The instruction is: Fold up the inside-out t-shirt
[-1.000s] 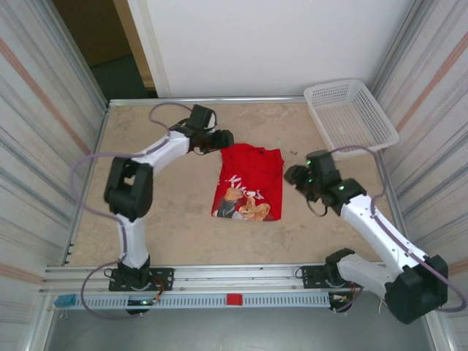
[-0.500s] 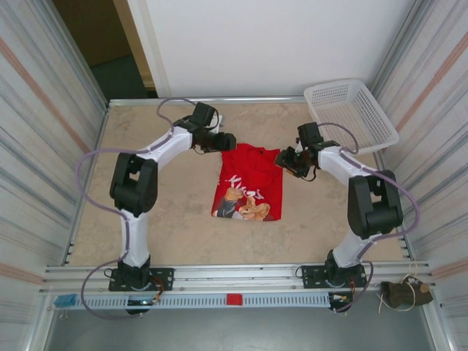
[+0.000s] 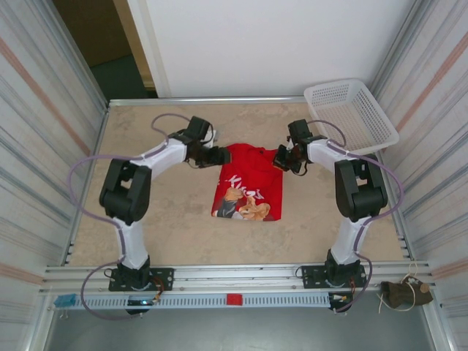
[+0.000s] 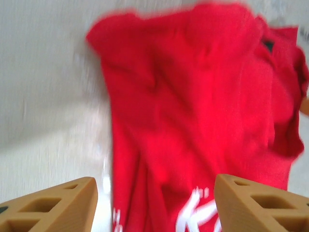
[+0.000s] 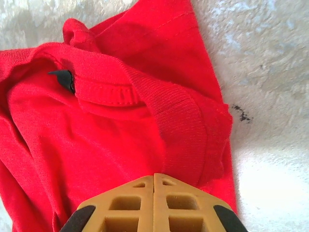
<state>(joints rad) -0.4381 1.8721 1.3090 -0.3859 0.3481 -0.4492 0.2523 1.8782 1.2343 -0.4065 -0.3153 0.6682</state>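
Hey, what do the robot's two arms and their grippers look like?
The left arm and right arm are white tubes with bulky black joints, each trailing a looping lilac cable. The left gripper and right gripper have tan wedge-shaped jaws with hollow triangular cells.

The red t-shirt lies flat in the middle of the table, folded into a rough rectangle. Its bear picture is near, its collar far.

White mesh basket on table, far right corner; brownish bundle, maybe cord, off near edge
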